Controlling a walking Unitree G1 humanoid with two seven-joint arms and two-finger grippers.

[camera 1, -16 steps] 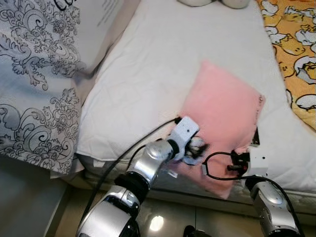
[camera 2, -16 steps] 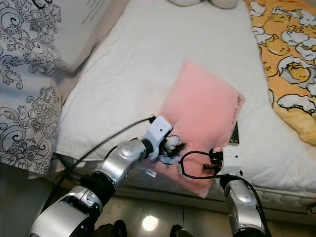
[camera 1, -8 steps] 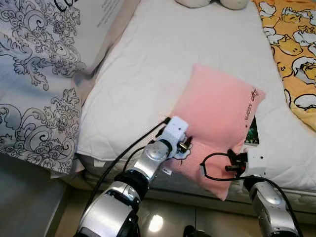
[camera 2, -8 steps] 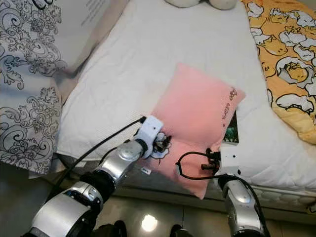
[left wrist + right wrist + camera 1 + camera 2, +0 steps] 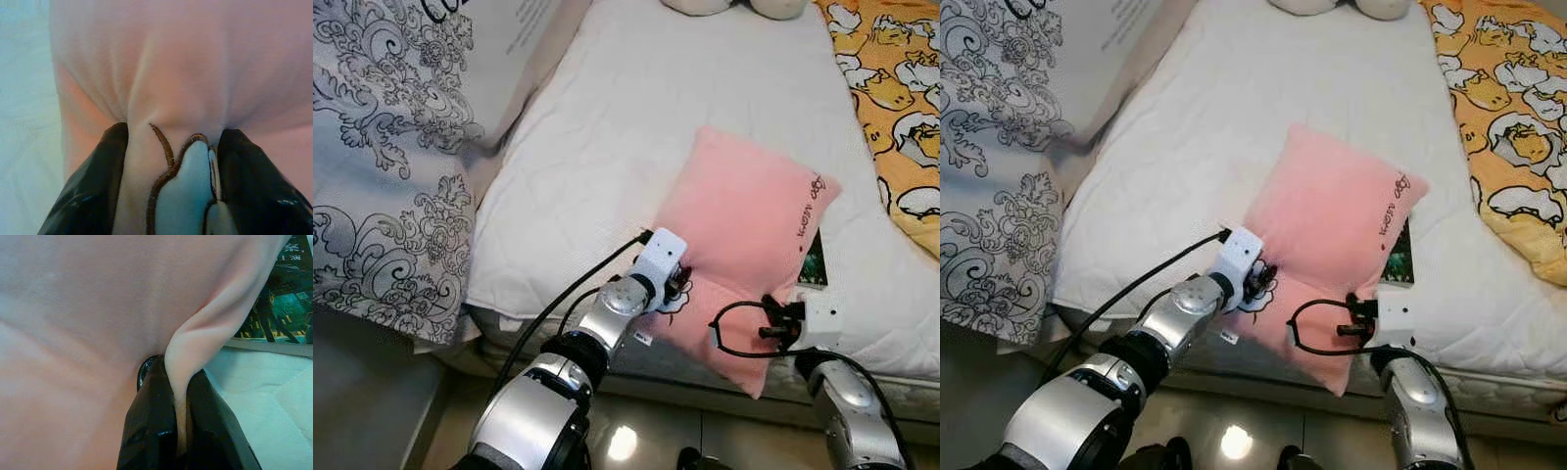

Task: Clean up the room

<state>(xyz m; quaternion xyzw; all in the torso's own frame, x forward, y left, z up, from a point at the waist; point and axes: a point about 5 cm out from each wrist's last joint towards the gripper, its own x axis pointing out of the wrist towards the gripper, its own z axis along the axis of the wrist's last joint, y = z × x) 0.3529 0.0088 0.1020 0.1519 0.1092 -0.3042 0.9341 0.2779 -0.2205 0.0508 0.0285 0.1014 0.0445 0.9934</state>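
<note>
— What do you count in front of you?

— One pink pillow (image 5: 744, 230), lying on the near part of one white mattress (image 5: 636, 108). One small dark booklet (image 5: 1398, 257) is tucked under the pillow's right edge. One orange patterned blanket (image 5: 901, 88) runs along the right side of the bed, and one large grey-and-white ornamented cloth item is at the left. Two pale rounded shapes sit at the far end of the mattress; I cannot tell what they are.

— And where is the pillow against your two grippers?

— My left gripper (image 5: 676, 288) is at the pillow's near left corner. From my left wrist I see one black finger (image 5: 93, 191) on either side of a bunched fold of pink cloth, with a white patch outlined in brown stitching (image 5: 188, 196) between them. They are clenched on that fold.

— The other one?

— My right gripper (image 5: 178, 431) is at the pillow's near right corner, just by the booklet. Its two fingers are pressed together with a thin ridge of pink fabric pinched between them.

— Where does the pillow rest?

— Mostly on the mattress, tilted, its near edge hanging over the bedside between my arms.
</note>
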